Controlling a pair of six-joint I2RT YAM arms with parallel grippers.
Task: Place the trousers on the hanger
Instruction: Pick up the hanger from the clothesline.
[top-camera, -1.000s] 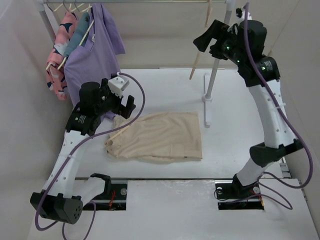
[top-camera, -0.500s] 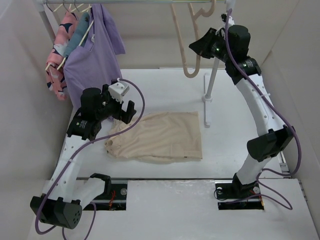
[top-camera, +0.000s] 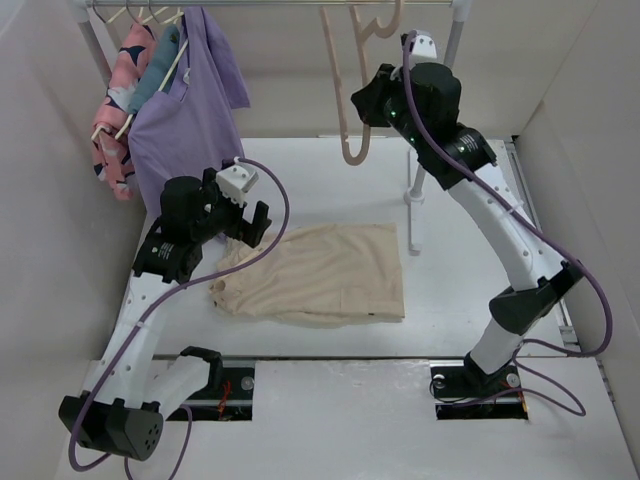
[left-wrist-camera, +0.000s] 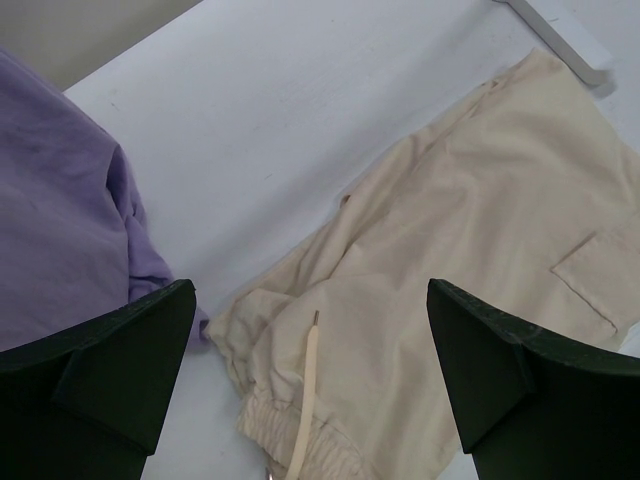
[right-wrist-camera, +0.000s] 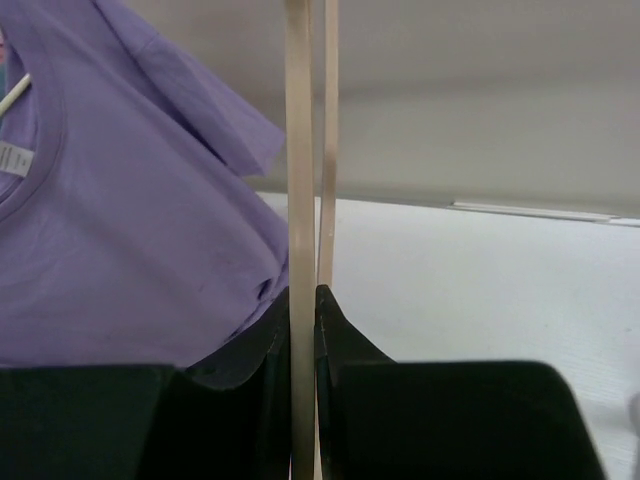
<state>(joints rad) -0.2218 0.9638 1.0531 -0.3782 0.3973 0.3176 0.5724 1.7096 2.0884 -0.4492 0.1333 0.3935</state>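
My right pincer (right-wrist-camera: 302, 400) is nearly shut, pinching the hanger (right-wrist-camera: 298, 150). Up close I see only a thin strip of it. My left pincer (left-wrist-camera: 310, 300) hangs wide open over the trousers (left-wrist-camera: 480, 230) on the table (top-camera: 330, 180).

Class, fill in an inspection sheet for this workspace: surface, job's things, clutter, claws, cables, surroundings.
Surface: white table, holding the trousers.
Job's things: trousers lie folded flat; hanger is upright by the rail, off the table.
Clutter: purple shirt and pink patterned garment hang at the rail's left end.
Claws: left claw open above the trousers' waistband; right claw shut on the hanger.
Cables: purple cable loops along each arm.
Surroundings: rail stand at the back; pale walls.
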